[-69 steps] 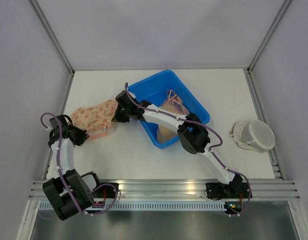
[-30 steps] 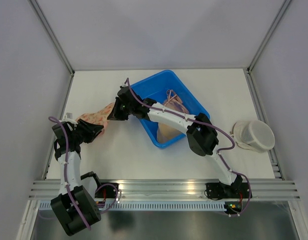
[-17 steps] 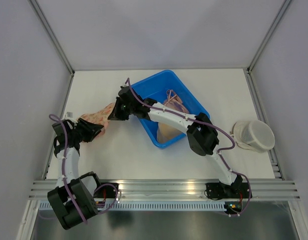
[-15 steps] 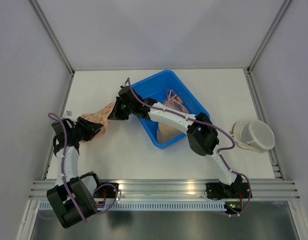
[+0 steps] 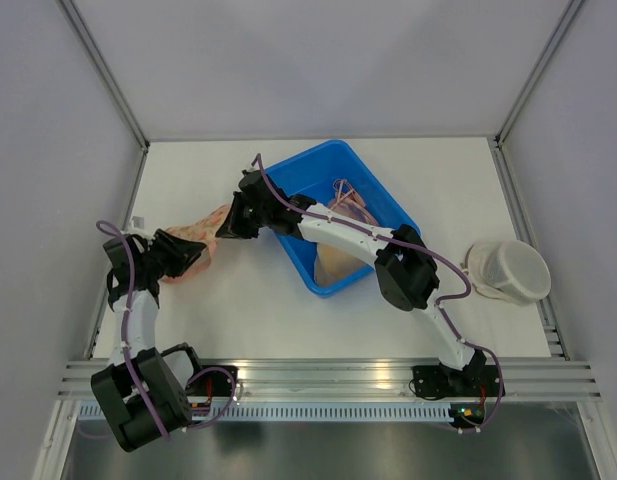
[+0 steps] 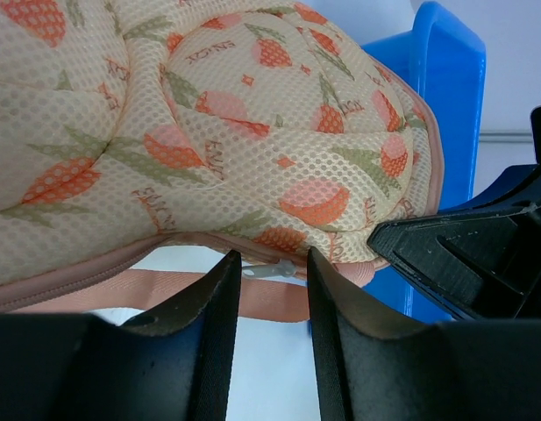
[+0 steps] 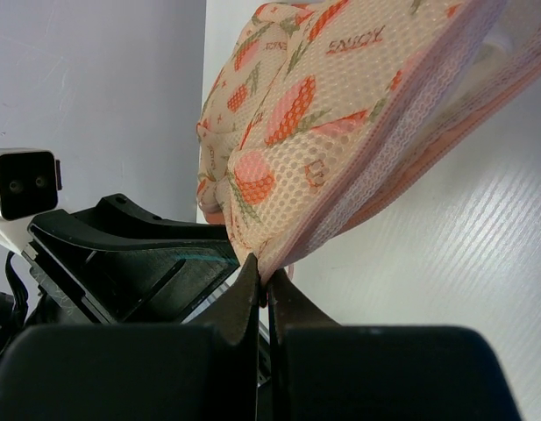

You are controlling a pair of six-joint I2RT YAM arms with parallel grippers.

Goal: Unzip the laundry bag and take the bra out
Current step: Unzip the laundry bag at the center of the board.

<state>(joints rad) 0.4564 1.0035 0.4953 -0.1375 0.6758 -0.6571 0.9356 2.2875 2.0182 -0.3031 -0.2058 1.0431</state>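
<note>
Laundry bag (image 5: 200, 228) near the table's (image 5: 278, 305) left edge, beside the blue bin (image 5: 308, 155): right gripper (image 7: 263, 274) pinches its seam; left gripper's (image 6: 272, 260) jaws stand narrowly apart, the zipper pull (image 6: 272, 270) between them

- The top camera sits high up behind me and looks down on the whole table (image 5: 288, 300).
- Both wrist cameras look at the laundry bag (image 6: 252, 132) from very close, from opposite sides.
- All three see that bag.

Above the left gripper (image 6: 272, 258), the laundry bag (image 6: 209, 132) runs past the picture's top edge. Its zipper pull (image 6: 274, 271) is tiny, and contact with it is unclear.
</note>
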